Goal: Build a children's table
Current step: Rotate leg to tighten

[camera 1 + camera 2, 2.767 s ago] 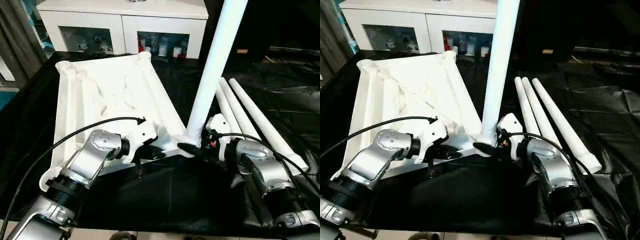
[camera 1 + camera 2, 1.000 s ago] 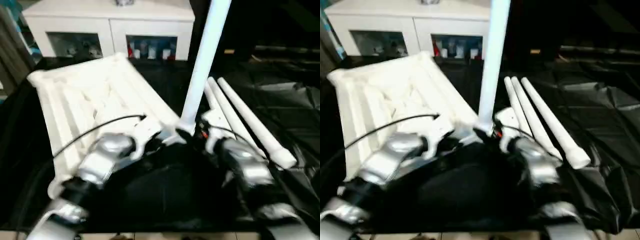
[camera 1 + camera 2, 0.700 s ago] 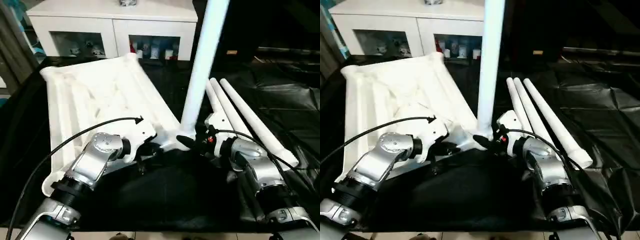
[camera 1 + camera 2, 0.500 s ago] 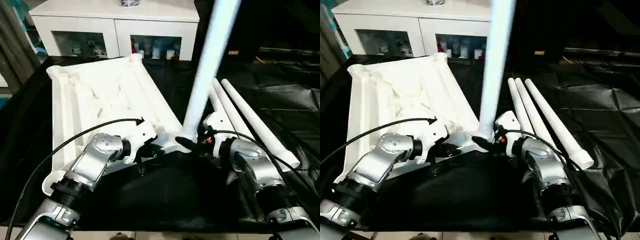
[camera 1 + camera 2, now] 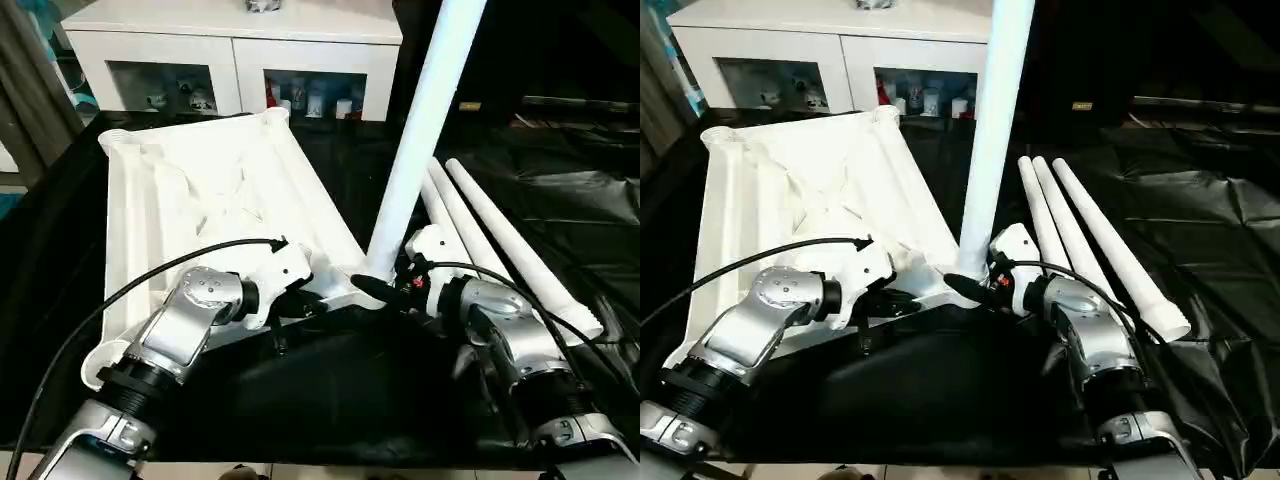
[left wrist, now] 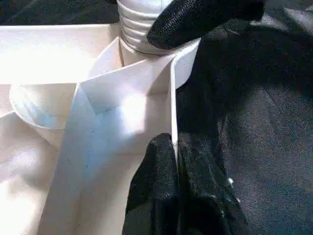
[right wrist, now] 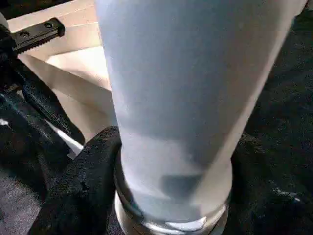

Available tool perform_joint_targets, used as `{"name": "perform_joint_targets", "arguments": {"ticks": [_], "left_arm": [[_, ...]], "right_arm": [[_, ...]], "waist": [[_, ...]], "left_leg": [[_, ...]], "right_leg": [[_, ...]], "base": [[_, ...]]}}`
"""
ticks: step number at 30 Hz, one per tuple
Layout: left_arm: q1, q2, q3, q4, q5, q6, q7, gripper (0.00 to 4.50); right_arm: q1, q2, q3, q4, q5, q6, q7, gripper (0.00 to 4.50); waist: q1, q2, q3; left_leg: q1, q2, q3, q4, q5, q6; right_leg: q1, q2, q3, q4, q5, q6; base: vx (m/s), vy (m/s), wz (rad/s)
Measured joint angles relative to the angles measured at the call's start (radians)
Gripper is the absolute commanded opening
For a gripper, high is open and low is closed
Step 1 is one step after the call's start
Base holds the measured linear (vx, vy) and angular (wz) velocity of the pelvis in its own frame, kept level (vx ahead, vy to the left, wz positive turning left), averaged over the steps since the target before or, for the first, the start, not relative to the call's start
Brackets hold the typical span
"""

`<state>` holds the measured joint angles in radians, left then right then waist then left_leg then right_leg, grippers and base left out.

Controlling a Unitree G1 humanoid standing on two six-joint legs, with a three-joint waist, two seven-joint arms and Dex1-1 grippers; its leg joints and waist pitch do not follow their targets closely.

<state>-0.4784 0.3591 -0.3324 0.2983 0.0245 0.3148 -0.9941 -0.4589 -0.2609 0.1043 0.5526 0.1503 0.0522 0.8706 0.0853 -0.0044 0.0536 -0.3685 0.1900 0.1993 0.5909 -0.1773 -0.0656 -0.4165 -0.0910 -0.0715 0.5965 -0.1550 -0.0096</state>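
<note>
White leg (image 7: 190, 98) stands upright — a black end effector finger (image 7: 80, 191) presses its threaded base.

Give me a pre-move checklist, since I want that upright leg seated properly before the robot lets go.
1. Right gripper jaws shut on the upright leg at its base: ok.
2. Left gripper jaws pinching the table top rim near the corner socket: ok.
3. Leg's threaded end in the socket: ok; fully screwed home: cannot tell.
4. Leg standing straight: not ok, it leans.
5. Three spare legs lying apart on the black sheet: ok.
</note>
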Motion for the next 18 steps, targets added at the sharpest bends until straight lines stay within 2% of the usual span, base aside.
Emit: {"name": "perform_joint_targets", "arguments": {"ticks": [4,6,11,18], "left_arm": [[-0.002,-0.017,0.006,0.007,0.016,0.012,0.048,0.0],[-0.015,-0.044,0.014,0.031,0.032,0.032,0.103,0.0],[-0.087,-0.176,0.021,0.133,0.087,0.097,0.297,0.0],[-0.106,-0.248,0.017,0.167,0.118,0.132,0.399,0.0]], "right_arm": [[-0.005,0.059,-0.024,0.035,-0.004,-0.007,-0.093,2.74],[-0.027,0.113,-0.053,0.087,-0.006,-0.013,-0.214,2.74],[-0.145,0.221,-0.122,0.265,-0.021,-0.024,-0.551,2.73],[-0.212,0.279,-0.153,0.376,-0.038,-0.068,-0.711,2.73]], "waist": [[-0.007,-0.001,-0.001],[-0.021,-0.003,-0.001],[-0.04,-0.005,-0.002],[-0.052,-0.006,-0.002]], "left_leg": [[0.002,0.0,0.0,0.0,0.0,0.0],[0.004,0.0,0.0,0.0,0.0,0.0],[0.005,-0.001,-0.001,0.002,0.0,0.0],[0.005,-0.001,-0.006,0.002,0.0,0.001]], "right_leg": [[0.001,0.0,0.0,0.0,-0.003,0.004],[0.003,0.0,0.0,0.0,-0.003,0.005],[0.004,0.0,0.0,-0.007,-0.004,0.006],[0.014,-0.002,-0.012,-0.027,-0.004,0.006]], "base": [[0.0,0.0,0.0],[0.0,0.0,0.0],[0.0,0.0,0.0],[0.0,0.0,0.0]]}}
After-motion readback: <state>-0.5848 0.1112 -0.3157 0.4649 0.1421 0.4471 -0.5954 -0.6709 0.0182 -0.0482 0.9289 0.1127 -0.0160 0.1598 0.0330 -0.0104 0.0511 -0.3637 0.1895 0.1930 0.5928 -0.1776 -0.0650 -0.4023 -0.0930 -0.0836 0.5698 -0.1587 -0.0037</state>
